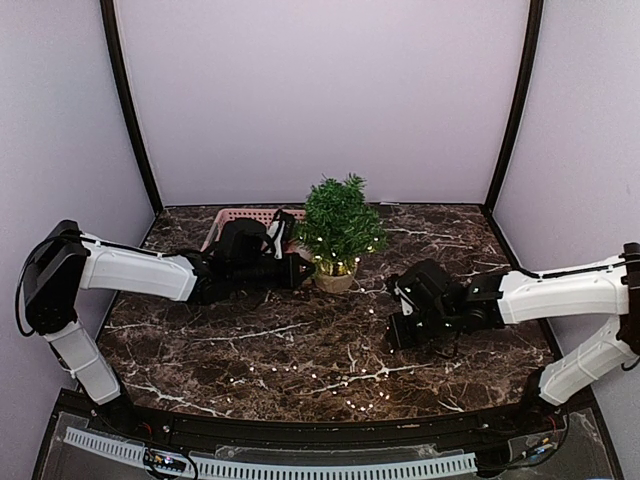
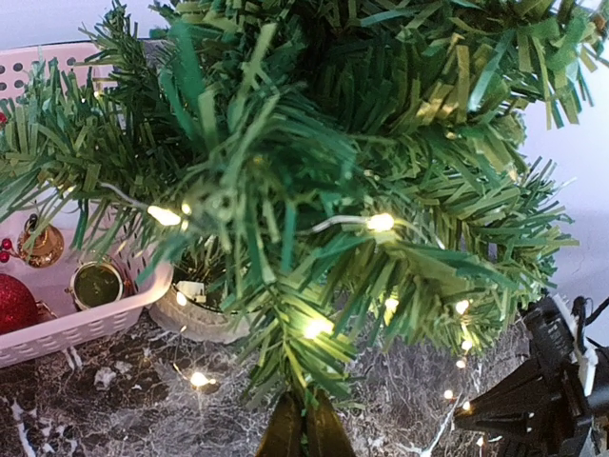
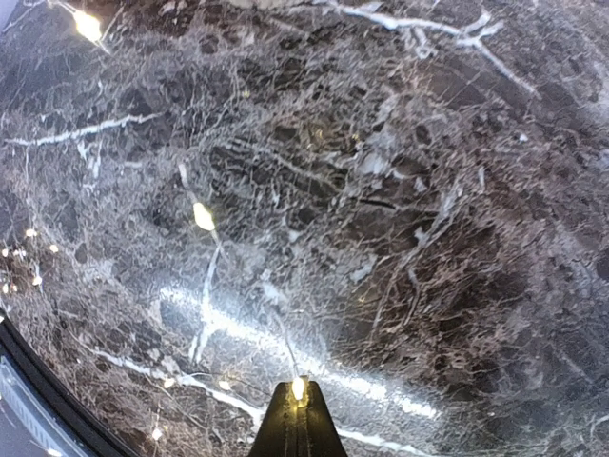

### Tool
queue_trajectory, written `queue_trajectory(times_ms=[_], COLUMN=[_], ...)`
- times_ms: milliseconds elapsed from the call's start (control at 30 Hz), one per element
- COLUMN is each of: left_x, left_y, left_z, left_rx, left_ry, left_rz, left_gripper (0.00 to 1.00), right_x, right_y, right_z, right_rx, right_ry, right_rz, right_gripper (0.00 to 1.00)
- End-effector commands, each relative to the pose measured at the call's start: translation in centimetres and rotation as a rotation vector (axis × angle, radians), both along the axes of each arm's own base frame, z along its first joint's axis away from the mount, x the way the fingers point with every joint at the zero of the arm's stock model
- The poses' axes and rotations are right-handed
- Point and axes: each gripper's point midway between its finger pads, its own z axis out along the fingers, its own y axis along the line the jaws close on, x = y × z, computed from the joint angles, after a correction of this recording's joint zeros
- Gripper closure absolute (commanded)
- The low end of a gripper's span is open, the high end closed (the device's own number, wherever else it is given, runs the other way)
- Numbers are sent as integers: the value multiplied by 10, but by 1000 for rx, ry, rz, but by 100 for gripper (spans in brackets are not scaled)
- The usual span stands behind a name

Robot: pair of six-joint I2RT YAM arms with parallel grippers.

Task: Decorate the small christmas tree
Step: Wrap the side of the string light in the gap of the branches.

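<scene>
left tool point(image 2: 304, 405) closed under tree point(image 2: 314, 190); right tool point(image 3: 298, 388) pinching light string point(image 3: 205, 217)

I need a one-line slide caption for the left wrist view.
Shut left end effector at a lit branch of the small christmas tree; pink basket with ornaments beside its pot.

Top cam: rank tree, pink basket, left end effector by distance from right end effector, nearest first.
From the right end effector:
1. small christmas tree, centre of the table, up-left of it.
2. left end effector, at the tree's left side.
3. pink basket, back left.
</scene>
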Motion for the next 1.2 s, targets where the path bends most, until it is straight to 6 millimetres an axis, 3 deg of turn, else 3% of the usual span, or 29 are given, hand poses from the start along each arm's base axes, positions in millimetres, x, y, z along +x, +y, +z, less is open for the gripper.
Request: queue_trajectory(times_ms=[0, 167, 500, 667, 867, 967, 1033, 1167], left_x=[5, 5, 7, 8, 11, 13, 14, 12], left_y=[4, 6, 14, 16, 16, 19, 19, 23], left_z=[21, 18, 13, 14, 14, 14, 15, 26], left_rx=[-4, 3, 18, 17, 22, 26, 29, 17], left_ry=[-45, -40, -30, -32, -38, -41, -43, -66], left_rz=[2, 5, 22, 24, 22, 26, 22, 24], left_gripper=[96, 96, 96, 96, 96, 96, 90, 65], right_x=[19, 22, 36, 24, 11, 3, -2, -4], right_y=[-5, -11, -28, -7, 6, 18, 25, 29], right_z=[35, 60, 92, 112, 113, 129, 140, 140], right_rx=[24, 48, 44, 161, 223, 311, 367, 375], right_ry=[-80, -117, -184, -181, -144, -150, -155, -145], right_rz=[-70, -75, -130, 3, 79, 148, 180, 200], right_gripper=[100, 100, 100, 100, 100, 100, 100, 100])
